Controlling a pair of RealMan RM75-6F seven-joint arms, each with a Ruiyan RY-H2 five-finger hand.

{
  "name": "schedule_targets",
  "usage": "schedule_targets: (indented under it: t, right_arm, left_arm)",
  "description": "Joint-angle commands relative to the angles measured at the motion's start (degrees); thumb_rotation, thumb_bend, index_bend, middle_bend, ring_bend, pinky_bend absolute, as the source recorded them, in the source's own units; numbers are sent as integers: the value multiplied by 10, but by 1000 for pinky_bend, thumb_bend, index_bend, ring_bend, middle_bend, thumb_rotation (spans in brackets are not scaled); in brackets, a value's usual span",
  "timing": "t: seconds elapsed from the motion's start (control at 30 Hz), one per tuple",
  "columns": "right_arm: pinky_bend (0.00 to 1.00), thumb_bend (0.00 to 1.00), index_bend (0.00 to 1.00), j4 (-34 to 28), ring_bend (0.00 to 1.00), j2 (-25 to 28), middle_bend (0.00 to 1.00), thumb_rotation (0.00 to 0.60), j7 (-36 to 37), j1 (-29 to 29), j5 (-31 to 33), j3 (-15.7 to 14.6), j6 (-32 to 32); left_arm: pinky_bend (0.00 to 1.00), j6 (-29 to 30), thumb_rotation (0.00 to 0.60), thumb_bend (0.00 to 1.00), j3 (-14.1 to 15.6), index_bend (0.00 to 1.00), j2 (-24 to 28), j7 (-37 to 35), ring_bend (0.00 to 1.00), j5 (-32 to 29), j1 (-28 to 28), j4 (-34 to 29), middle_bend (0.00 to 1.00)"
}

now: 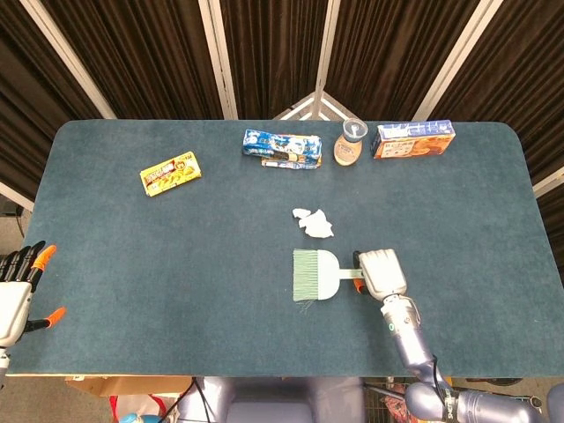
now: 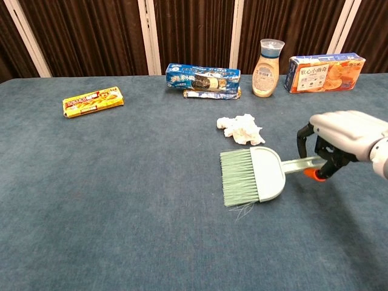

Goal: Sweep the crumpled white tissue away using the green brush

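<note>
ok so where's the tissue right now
The crumpled white tissue lies on the table near its middle, just beyond the green brush that the right robot hand holds, and nearer than the blue cookie pack.

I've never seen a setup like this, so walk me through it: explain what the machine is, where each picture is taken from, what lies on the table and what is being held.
This is a two-armed robot with human-like hands, steered remotely by a person. One picture looks down from its head, the other looks forward from its chest.

On the blue table lie a crumpled white tissue, a yellow snack pack, a blue cookie pack, a bottle and an orange box.

The right hand grips the handle of the green brush, whose bristles point left, just in front of the tissue. The left hand holds nothing and sits at the table's left edge, seen only from the head camera.
</note>
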Motion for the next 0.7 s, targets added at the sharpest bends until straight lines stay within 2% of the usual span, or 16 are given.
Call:
schedule_targets:
  t: [0.03,0.2,0.4,0.57,0.7]
  right_arm:
    - [947,626,777,-27,993,19,938,600,-22,11,-2,10,6]
    - [947,634,796,-68,993,40,938,600,-56,29,13,25,8]
    - [947,640,797,-88,993,44,938,600,-96,58,38,41,2]
    - [947,640,796,-85,993,33,938,600,-125,90,63,56,-5]
    - [947,639,797,-58,993,16,938,600,-147,119,95,67,-18]
  left_arm:
    - [0,0,600,51,0,0,0,-1,0,0,0,0,0]
    - [0,0,600,51,0,0,1,-3,0,1,0,0,0]
    - [0,-1,600,51,0,0,2,-6,0,-1,0,0,0]
    - [0,-4,600,51,-1,0,3,-7,0,-3,-1,-1,0]
    - [0,-3,600,51,-1,0,4,-7,0,-2,-1,1,0]
